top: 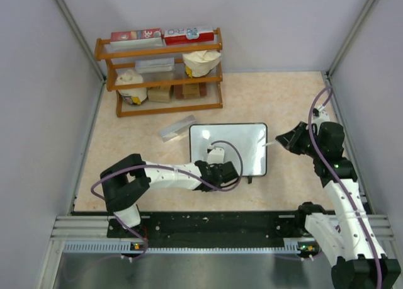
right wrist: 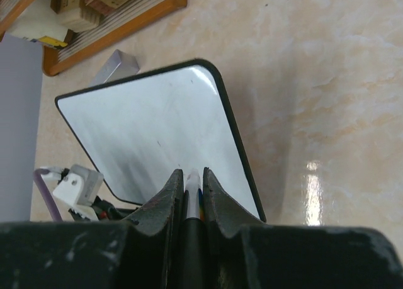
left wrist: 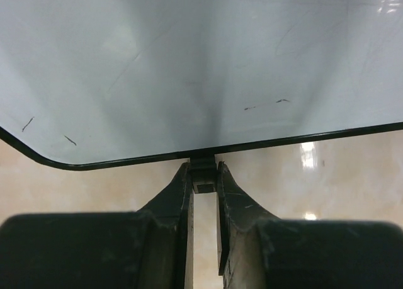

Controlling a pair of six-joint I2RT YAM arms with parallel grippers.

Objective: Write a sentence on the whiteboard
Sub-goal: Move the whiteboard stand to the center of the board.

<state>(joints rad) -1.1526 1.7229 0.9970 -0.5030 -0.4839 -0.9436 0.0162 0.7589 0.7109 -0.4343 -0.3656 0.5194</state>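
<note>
the whiteboard [top: 242,144] lies flat mid-table, the small black foot [left wrist: 203,185] on its near edge sitting between the left gripper's [left wrist: 203,169] barely parted fingers, gripped or not i can't tell, while the right gripper [right wrist: 190,175], just off its right edge, pinches a marker [right wrist: 192,191].

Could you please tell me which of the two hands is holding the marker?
The right hand, shut on the marker; the left hand sits at the whiteboard's near edge.
</note>
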